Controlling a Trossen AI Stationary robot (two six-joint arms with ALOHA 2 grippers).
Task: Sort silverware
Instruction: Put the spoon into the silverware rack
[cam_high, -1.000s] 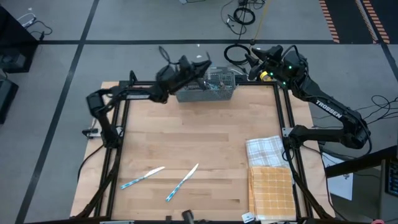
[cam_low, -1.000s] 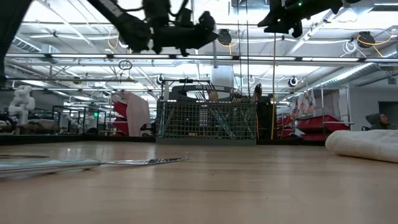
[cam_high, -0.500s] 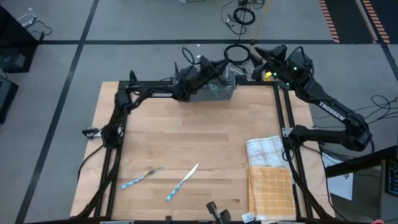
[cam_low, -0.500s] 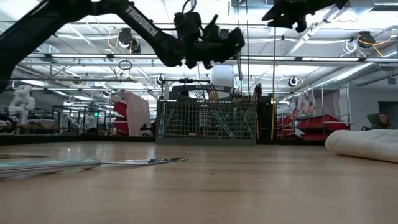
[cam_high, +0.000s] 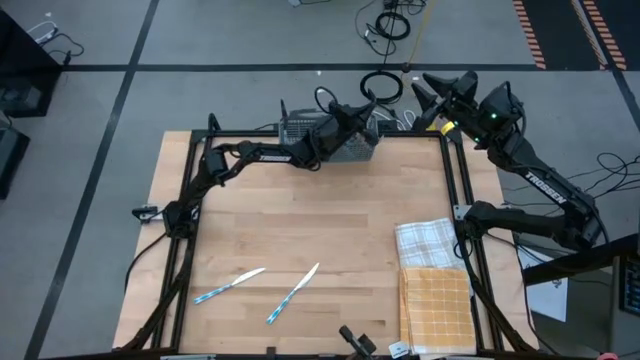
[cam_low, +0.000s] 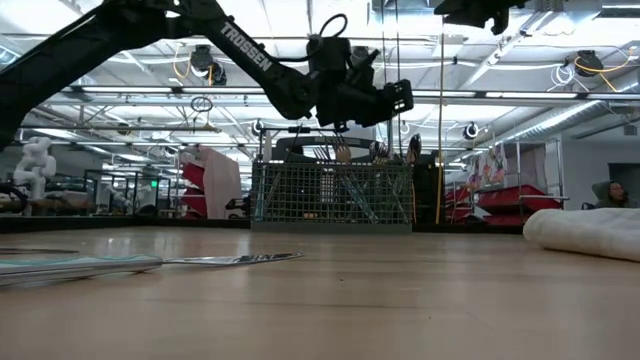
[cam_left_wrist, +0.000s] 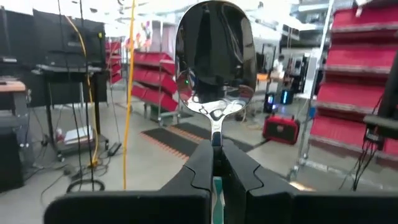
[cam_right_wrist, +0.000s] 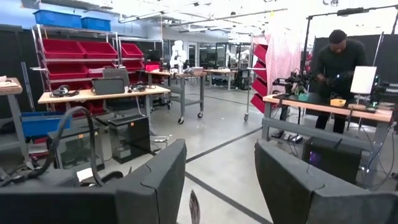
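The left gripper (cam_high: 368, 112) hangs high over the mesh caddy (cam_high: 330, 140) at the table's (cam_high: 300, 220) far edge, its fingers (cam_left_wrist: 202, 165) pinched narrow on a spoon (cam_left_wrist: 215, 59); the bowl stands up beyond the fingertips, the teal handle runs back between them; the grip sits right at the neck, so the spoon looks steady.

To my eye the step in hand is dropping that spoon into the caddy; better to find a gap before letting go, since handles still poke up from the caddy below the fingers.

The right gripper (cam_high: 428, 92) waits beyond the far right corner, off the table, fingers (cam_right_wrist: 155, 180) wide, with a thin silver tip showing low between them; whether they hold it I cannot tell.

Two pieces of silverware, one (cam_high: 228, 285) and another (cam_high: 293, 293), lie near the front edge, well away from both grippers; folded cloths (cam_high: 432, 280) take the front right; the middle of the table is open room.
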